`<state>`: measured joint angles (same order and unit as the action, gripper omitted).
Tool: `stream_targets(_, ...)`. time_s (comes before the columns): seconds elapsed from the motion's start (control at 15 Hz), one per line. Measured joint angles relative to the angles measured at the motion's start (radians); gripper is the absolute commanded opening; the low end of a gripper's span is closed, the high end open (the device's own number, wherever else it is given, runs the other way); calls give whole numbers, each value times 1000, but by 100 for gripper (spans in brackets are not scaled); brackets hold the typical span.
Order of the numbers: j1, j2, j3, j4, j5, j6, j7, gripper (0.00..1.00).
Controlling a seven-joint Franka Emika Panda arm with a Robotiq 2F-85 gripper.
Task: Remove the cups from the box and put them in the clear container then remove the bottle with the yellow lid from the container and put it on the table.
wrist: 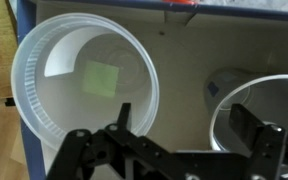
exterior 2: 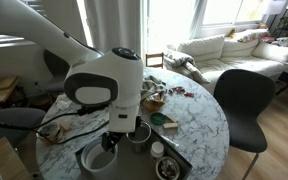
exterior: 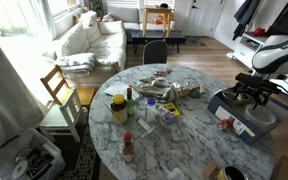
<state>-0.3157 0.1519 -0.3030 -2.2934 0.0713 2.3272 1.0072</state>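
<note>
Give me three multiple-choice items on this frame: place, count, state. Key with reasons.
1. The gripper hangs over: A the box; B the yellow-lidded bottle; C the chair.
2. Cups in the box: A one; B two; C four.
3. The gripper is: A open, empty; B shut on a cup; C shut on a bottle.
Key: 1 A, in an exterior view it sits right above the box. 2 B, the wrist view shows the white cup and the grey cup on the box floor. 3 A, the fingers stand apart with nothing between.
</note>
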Motion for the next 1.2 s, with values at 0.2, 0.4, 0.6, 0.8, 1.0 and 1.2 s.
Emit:
stream_targets(0.2,0,35,-2,17,26,0,26,58)
stream_targets(0.4,0,61,-4,32,63,2,34,35)
stream_targets(0.6,0,76,-7,44,86,9,37,13)
stream_targets(0.8,1,76,-14,50,89,23,51,0)
stream_targets(1.0,5,64,-20,66,88,31,66,2)
stream_targets(1.2,7,53,-23,68,85,28,67,1)
